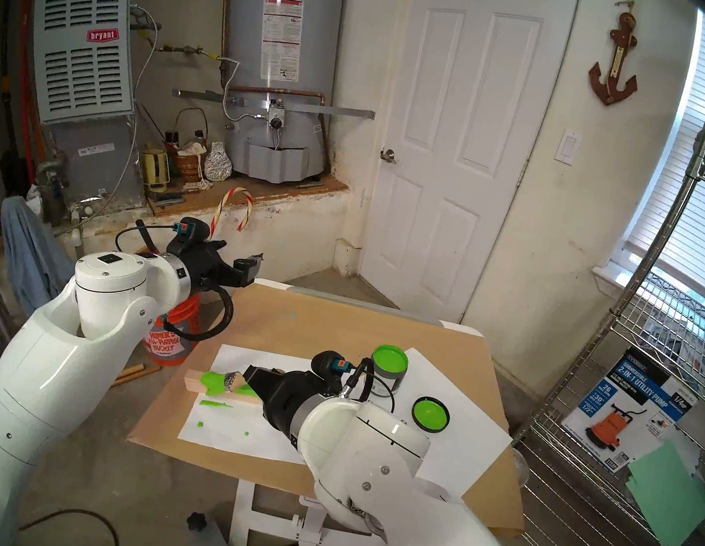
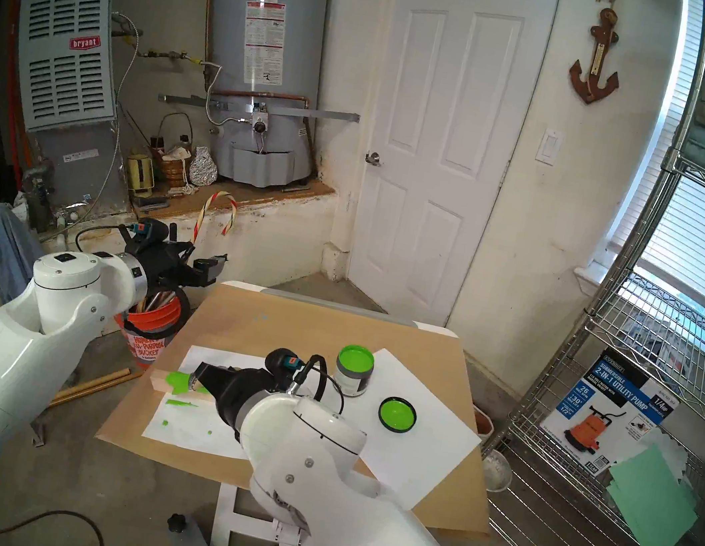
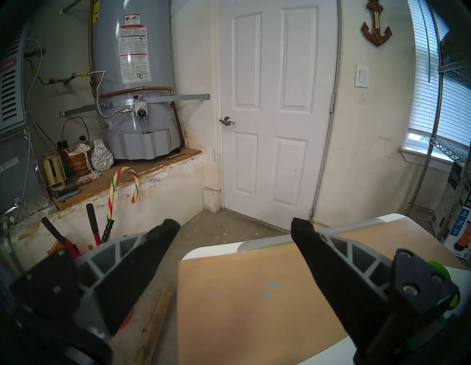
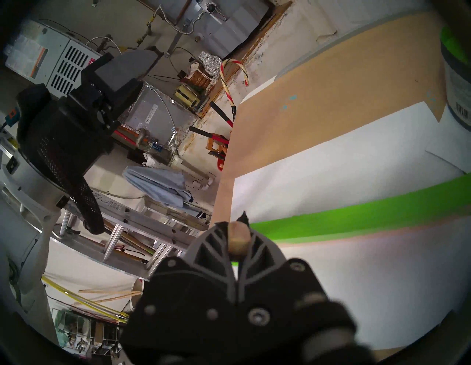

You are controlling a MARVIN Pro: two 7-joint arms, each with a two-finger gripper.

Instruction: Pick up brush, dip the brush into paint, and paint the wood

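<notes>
Right pincer (image 1: pixel 250 376) is clamped on the brush (image 1: pixel 234 382) handle; wet bristles rest on the wood (image 1: pixel 200 381). Brush: light, stiff handle, soft bristles. Left pincer (image 3: pixel 235 224) gapes empty.

You see brush (image 1: pixel 234 381): pale wood handle, bright metal ferrule, bristles wet glossy green. Wood (image 1: pixel 196 380): raw matt pale bar, top face slick green. Paint (image 1: pixel 390 358): glossy lime in can with paper label. Tabletop (image 1: pixel 322 326) under matt brown cardboard; near left corner, white paper sheet (image 1: pixel 220 429), smooth, green-smeared. Right gripper (image 1: pixel 250 376): matt black plastic.
</notes>
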